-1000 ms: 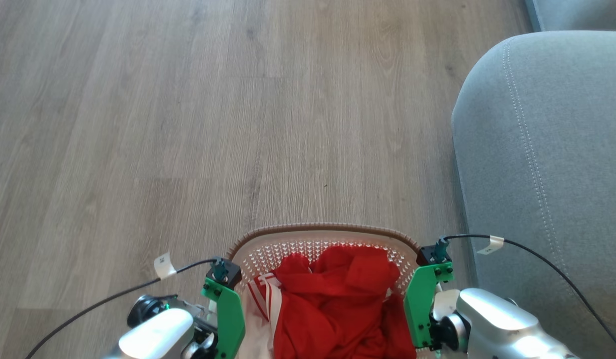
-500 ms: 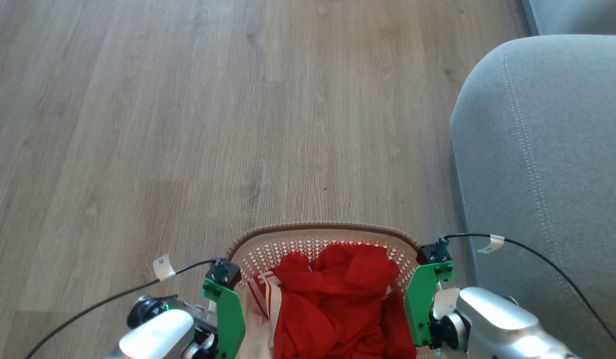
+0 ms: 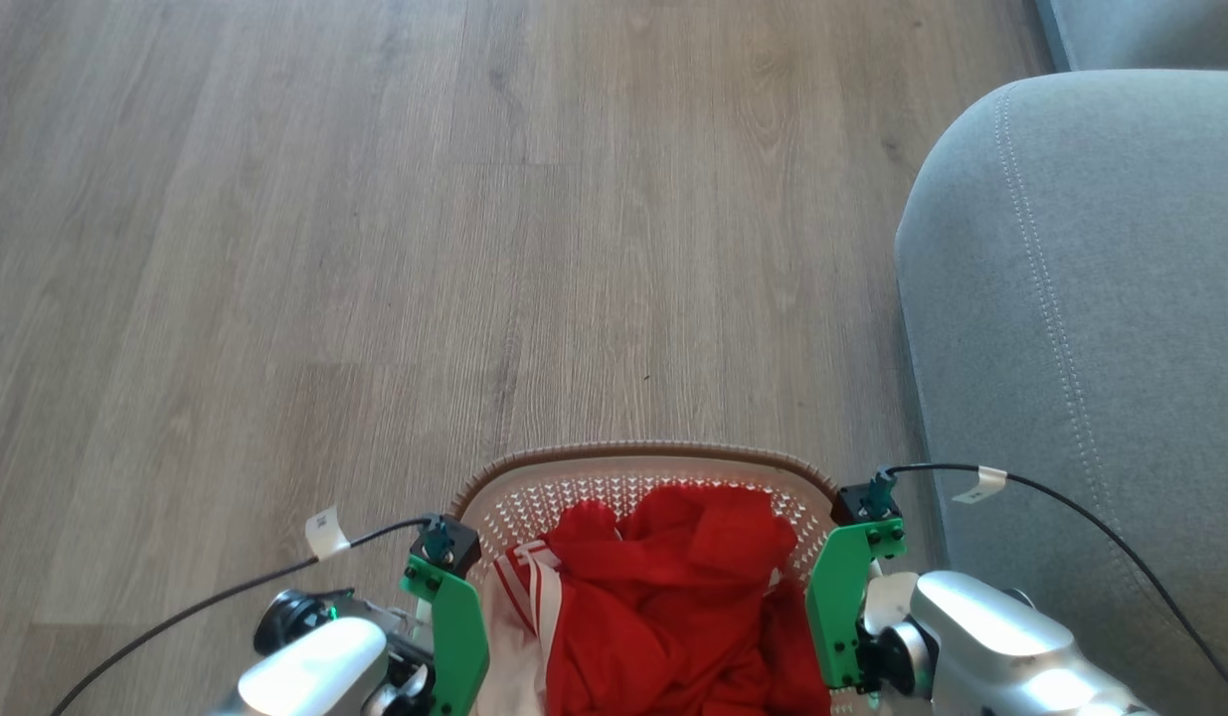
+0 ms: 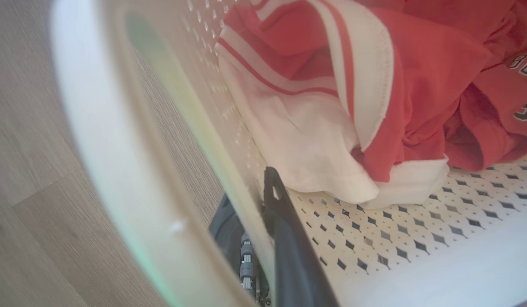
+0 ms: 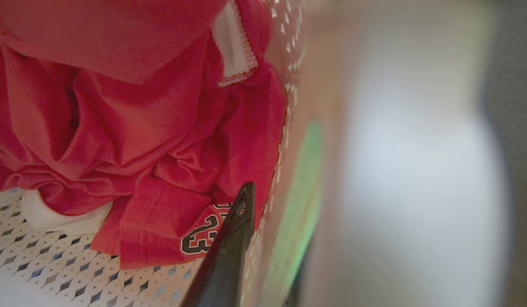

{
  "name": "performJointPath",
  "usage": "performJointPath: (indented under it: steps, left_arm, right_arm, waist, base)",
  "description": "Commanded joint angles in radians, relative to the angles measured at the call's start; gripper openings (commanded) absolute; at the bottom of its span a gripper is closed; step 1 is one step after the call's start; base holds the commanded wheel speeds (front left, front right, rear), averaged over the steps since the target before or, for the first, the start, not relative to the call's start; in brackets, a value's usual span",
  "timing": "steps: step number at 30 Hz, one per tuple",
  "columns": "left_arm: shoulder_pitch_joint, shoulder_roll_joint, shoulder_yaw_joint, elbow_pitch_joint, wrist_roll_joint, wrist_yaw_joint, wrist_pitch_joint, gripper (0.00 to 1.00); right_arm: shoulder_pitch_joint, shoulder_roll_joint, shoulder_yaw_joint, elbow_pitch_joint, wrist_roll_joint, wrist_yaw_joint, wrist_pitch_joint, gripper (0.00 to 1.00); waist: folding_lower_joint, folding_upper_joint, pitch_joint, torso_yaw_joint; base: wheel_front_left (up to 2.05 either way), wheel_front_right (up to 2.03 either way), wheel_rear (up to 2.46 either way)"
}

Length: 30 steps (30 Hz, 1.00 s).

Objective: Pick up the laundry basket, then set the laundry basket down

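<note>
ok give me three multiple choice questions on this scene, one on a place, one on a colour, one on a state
1. What stands right of the laundry basket in the head view? A a grey sofa B a wooden chair C a fridge
2. What colour is most of the clothing in the laundry basket? A blue B red C black
3. How does the left pincer stand? A one finger either side of the basket wall B open above bare floor C shut on a sleeve

1 A, grey stitched upholstery rises there
2 B, red fabric with some white trim
3 A, the left wrist view shows one dark finger inside the wall and one outside
</note>
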Motion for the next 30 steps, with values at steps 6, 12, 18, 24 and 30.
performJointPath:
  steps: [6, 12, 18, 24, 30]
  left_arm:
    - [-0.015, -0.015, -0.015, -0.035, 0.019, -0.028, -0.008, 0.00]
    - [-0.018, -0.016, -0.014, -0.034, 0.017, -0.026, -0.012, 0.00]
    - [-0.022, -0.017, -0.014, -0.029, 0.018, -0.026, -0.015, 0.00]
    - [-0.025, -0.021, -0.014, -0.025, 0.019, -0.027, -0.017, 0.00]
    - [-0.027, -0.023, -0.014, -0.022, 0.024, -0.026, -0.024, 0.00]
  right_arm:
    - [-0.025, 0.037, 0.008, -0.057, -0.032, 0.026, -0.010, 0.00]
    - [-0.024, 0.034, 0.000, -0.059, -0.037, 0.026, -0.010, 0.00]
    - [-0.024, 0.031, -0.006, -0.062, -0.042, 0.026, -0.008, 0.00]
    - [-0.023, 0.029, -0.013, -0.067, -0.045, 0.026, -0.006, 0.00]
    - [-0.022, 0.027, -0.019, -0.070, -0.050, 0.026, -0.007, 0.00]
  waist:
    - [0.0001, 0.0000, 0.001, 0.000]
    - [0.0001, 0.0000, 0.006, 0.001]
    - [0.0001, 0.0000, 0.011, 0.003]
    - [0.0001, 0.0000, 0.018, 0.004]
    - [0.0001, 0.0000, 0.030, 0.003]
  base:
    - [0.00, 0.00, 0.00]
    - [0.00, 0.00, 0.00]
    - [0.00, 0.00, 0.00]
    - [0.00, 0.00, 0.00]
    - [0.00, 0.00, 0.00]
